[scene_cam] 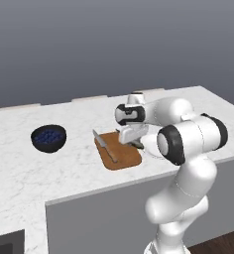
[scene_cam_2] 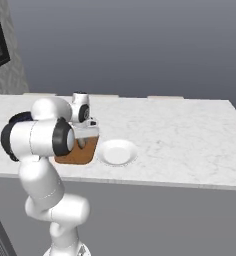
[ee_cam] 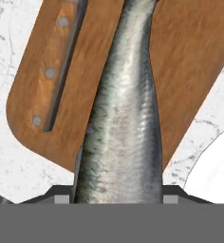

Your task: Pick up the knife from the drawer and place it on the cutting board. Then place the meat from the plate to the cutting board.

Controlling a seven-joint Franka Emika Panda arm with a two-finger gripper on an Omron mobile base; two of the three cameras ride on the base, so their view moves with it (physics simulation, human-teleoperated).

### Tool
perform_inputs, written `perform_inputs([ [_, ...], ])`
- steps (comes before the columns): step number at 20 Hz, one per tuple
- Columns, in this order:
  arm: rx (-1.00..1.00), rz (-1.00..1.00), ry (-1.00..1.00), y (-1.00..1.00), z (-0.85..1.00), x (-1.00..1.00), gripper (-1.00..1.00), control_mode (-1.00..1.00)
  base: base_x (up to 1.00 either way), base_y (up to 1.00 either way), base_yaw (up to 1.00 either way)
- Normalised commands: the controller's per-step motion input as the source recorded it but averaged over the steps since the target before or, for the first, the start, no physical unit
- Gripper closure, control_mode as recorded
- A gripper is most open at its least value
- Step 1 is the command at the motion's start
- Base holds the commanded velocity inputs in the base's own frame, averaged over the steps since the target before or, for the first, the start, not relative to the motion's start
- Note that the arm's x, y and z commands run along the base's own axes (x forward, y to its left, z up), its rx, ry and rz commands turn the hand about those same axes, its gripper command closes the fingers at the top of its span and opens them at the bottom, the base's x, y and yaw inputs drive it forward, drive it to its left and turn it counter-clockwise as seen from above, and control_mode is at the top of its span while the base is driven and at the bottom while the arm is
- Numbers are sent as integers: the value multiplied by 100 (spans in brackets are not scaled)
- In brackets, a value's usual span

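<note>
The jaws are clamped across the meat (ee_cam: 121, 118), which hangs over the cutting board (ee_cam: 190, 57) beside the knife (ee_cam: 54, 71); being smooth, tapered and probably slippery, it is best held at mid-body, as here

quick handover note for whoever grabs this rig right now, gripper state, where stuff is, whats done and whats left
Gripper: shut on the meat, held above the cutting board.
Knife: already lying on the board, along its left side.
Plate: right of the board, nothing on it.
Done: knife placed, meat lifted off the plate.
Left: lower the meat onto the board beside the knife, release, back away.
</note>
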Motion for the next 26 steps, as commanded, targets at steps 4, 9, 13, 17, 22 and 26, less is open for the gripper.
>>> perform_inputs([
  [4, 0, 0, 0, 63, -9, 29, -100, -100, 0, 0, 0],
  [9, 0, -1, 0, 8, -4, 12, -100, -100, 0, 0, 0],
  [13, 0, -6, -2, -68, 32, -8, -100, -100, 0, 0, 0],
  [17, 0, -5, -10, -83, 70, -58, -100, -100, 0, 0, 0],
  [22, 0, -1, -11, -100, 88, -76, -100, -100, 0, 0, 0],
  [26, 0, 0, -17, -100, 79, -59, -100, -100, 0, 0, 0],
])
